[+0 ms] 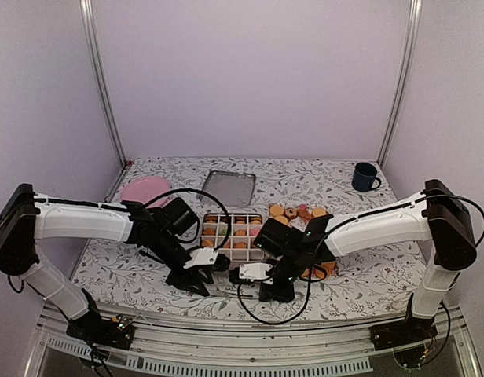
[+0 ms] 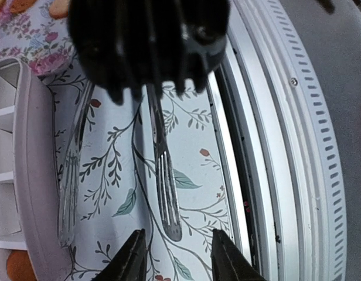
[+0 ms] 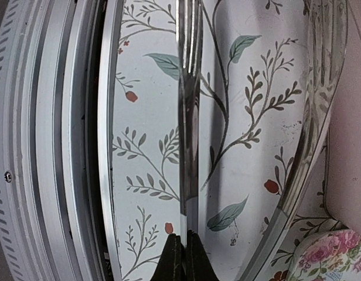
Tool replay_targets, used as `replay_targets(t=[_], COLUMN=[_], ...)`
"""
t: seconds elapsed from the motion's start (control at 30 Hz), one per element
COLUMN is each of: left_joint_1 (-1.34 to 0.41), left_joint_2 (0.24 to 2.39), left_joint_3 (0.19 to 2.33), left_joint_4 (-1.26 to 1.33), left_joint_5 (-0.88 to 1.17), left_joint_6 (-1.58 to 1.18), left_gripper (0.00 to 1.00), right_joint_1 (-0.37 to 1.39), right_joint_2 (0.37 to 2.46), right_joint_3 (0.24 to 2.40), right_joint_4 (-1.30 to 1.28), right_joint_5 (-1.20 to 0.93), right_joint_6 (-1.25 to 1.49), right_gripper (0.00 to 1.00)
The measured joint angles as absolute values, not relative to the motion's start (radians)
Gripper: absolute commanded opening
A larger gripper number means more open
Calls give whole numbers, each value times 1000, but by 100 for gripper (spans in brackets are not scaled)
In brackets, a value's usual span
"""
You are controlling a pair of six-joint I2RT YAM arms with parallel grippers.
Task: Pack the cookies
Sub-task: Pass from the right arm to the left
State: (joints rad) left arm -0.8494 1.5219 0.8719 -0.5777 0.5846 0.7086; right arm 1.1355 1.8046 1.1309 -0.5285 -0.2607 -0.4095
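1. The top view showed the cookies (image 1: 240, 232) in the divided tray (image 1: 231, 213) at mid-table, with more loose just to its right.
2. The right wrist view showed the right gripper (image 3: 181, 257) clenched on one arm of the metal tongs (image 3: 188, 117). The left wrist view showed the left gripper (image 2: 179, 260) released, its fingers apart, with a tong tip just beyond them.
3. From above, only the right jaws were hidden by the dark wrist, and the tongs were hard to make out.
4. The tongs ran along a narrow strip of floral cloth (image 2: 192, 152) between the tray wall and the table's edge rail (image 2: 274, 146).
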Motion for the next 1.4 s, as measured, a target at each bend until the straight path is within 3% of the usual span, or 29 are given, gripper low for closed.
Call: replay_targets(t=[0.23,0.5,0.77,0.9,1.17,1.2,1.23,1.27,1.4], left_joint_1=[-889,-902,-908,-912,-913,-913,-913,-915,-922], left_joint_2=[1521,1526,1532,1541,1565,1566,1566,1566,1576], left_joint_3=[818,799,785,783,781,781,781,781,786], left_joint_4=[-484,-405,-366,-346,-321,-316,-310,-300,-290], left_joint_5=[476,412,405,402,403,403,406,410,410], left_joint_6=[707,701,699,696,699,699,698,700,703], left_gripper=[36,11,20,19,26,27,27,27,24], right_joint_1=[1131,1124,1121,1121,1121,1121,1121,1121,1118], right_joint_2=[1832,1855,1855,1855,1843,1831,1812,1791,1664], right_joint_3=[1161,1174,1174,1173,1158,1150,1137,1124,1085], right_joint_4=[-524,-519,-514,-519,-523,-522,-522,-523,-514], right_joint_5=[-279,-286,-288,-290,-257,-241,-226,-211,-127], right_joint_6=[-410,-400,-374,-364,-329,-323,-315,-301,-267], right_gripper=[0,3,13,18,61,71,94,100,99])
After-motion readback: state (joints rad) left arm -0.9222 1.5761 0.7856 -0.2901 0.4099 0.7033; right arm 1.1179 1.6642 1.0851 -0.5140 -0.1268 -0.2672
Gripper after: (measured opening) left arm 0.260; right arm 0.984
